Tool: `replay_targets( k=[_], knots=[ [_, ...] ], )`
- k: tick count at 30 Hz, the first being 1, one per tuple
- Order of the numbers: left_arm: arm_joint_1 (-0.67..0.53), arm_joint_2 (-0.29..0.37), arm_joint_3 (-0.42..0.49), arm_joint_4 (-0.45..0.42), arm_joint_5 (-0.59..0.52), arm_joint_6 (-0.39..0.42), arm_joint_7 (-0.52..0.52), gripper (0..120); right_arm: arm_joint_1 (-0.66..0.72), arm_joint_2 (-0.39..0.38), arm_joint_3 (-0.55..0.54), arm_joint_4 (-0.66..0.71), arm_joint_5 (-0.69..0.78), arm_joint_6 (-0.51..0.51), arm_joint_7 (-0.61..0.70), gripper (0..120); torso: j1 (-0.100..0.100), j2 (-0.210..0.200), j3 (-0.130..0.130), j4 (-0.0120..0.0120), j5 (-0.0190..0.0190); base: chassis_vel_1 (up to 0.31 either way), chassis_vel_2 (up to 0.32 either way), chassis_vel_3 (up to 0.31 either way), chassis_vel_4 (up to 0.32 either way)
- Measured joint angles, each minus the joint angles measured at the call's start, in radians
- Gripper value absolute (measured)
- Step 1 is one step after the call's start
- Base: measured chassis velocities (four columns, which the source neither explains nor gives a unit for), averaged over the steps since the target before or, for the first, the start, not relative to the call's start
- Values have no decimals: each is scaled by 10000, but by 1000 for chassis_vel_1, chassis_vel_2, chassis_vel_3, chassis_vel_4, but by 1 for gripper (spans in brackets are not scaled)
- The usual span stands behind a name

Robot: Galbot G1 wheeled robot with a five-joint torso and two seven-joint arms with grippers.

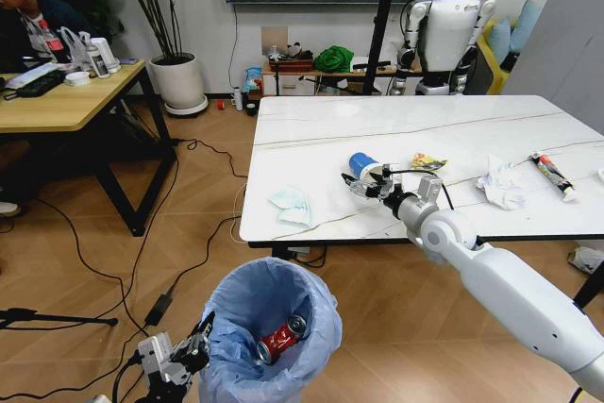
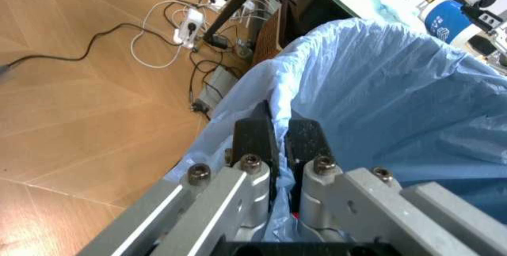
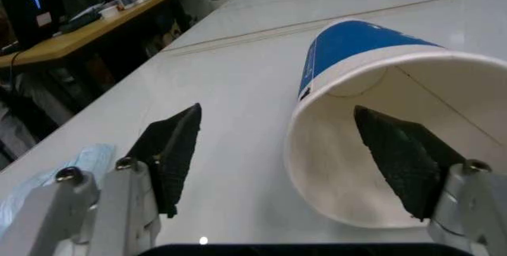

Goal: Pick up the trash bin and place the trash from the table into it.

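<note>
Right gripper [image 3: 277, 167], frame center, is open astride the cup's rim; left gripper [image 2: 279, 143] pinches the bin [image 1: 274, 327] rim, lower left.

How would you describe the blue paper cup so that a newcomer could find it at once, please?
On the white marble table, look just past the right gripper, near the front edge. The blue paper cup lies on its side, its white inside facing the open jaws. Nothing else on the table is blue and round; its neighbours are tissues and wrappers.
</note>
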State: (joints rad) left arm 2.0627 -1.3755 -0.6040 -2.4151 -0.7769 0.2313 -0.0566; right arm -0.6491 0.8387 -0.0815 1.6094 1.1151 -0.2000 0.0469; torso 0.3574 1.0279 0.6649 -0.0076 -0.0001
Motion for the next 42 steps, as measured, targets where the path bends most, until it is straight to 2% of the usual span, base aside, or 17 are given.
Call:
replay_targets(
  k=[1, 4, 6, 10, 12, 14, 16, 17, 19, 28, 34, 36, 37, 42],
  knots=[
    [0, 0, 0, 0, 0, 0, 0, 0, 0, 0, 0, 0, 0, 0, 0, 71, 0, 0, 0, 0, 0, 0, 0, 0, 0],
    [-27, 10, 25, 24, -6, 0, 0, 0, 38, -17, -45, 0, 1, 5, -3, 56, -1, 0, 0, 0, 0, 0, 0, 0, 0],
    [-29, 16, 28, 29, -8, 0, 0, 0, 50, -17, -55, -2, 2, 5, -4, 54, -2, 0, 0, 0, 1, 0, 0, 0, 0],
    [-39, 28, 41, 55, -10, 0, 0, 0, 110, -13, -95, -30, 1, 6, -10, 34, -1, 0, 0, 1, 1, 0, 0, 0, 0],
    [-40, 30, 45, 55, -11, 0, 0, 0, 116, -14, -99, -33, 1, 5, -11, 33, -1, 0, 0, 1, 1, 0, 0, 0, 0],
    [-42, 56, 49, 57, -13, 0, -1, 0, 122, -18, -104, -38, -2, 6, -15, 21, -1, 0, 0, 0, 1, 0, 0, 0, 0],
    [-42, 80, 49, 59, -13, 0, -4, 0, 122, -25, -105, -38, -14, 6, -16, 13, -1, 0, 0, 1, 0, 0, 0, 0, 0],
    [-42, 80, 49, 59, -13, 0, -4, 0, 122, -25, -105, -38, -14, 6, -16, 13, -1, 0, 0, 1, 0, 0, 0, 0, 0],
    [-40, 102, 60, 60, -13, 0, -12, 0, 100, -44, -97, -31, -22, 6, -17, 1, -2, 0, 0, 1, 1, 0, 0, 0, 0],
    [-72, 163, 178, 82, -4, 0, -42, 0, -78, -189, 66, 149, -144, 61, -59, 0, -1, 0, 0, 2, 3, 0, 0, 0, 0],
    [-137, 313, 391, 127, 15, 0, -59, 0, -454, -660, 506, 690, -389, 566, -825, 0, -1, 1, 0, 1, 1, 0, 0, 0, 0],
    [-193, 415, 505, 152, 8, 1, -81, 0, -785, -1035, 762, 957, -659, 1015, -1653, 0, -1, 1, 0, 0, 1, 0, 0, 0, 0],
    [-261, 497, 630, 175, -14, 5, -106, 0, -1227, -1462, 1050, 1464, -801, 1379, -2294, 0, -1, 0, 0, -3, 5, 0, 0, 0, 0],
    [-411, 604, 952, 259, 1, 20, -116, 0, -2178, -2570, 1441, 2914, -1048, 1994, -3022, 0, -1, 2, -1, -3, 0, 0, 0, 0, 0]
  ],
)
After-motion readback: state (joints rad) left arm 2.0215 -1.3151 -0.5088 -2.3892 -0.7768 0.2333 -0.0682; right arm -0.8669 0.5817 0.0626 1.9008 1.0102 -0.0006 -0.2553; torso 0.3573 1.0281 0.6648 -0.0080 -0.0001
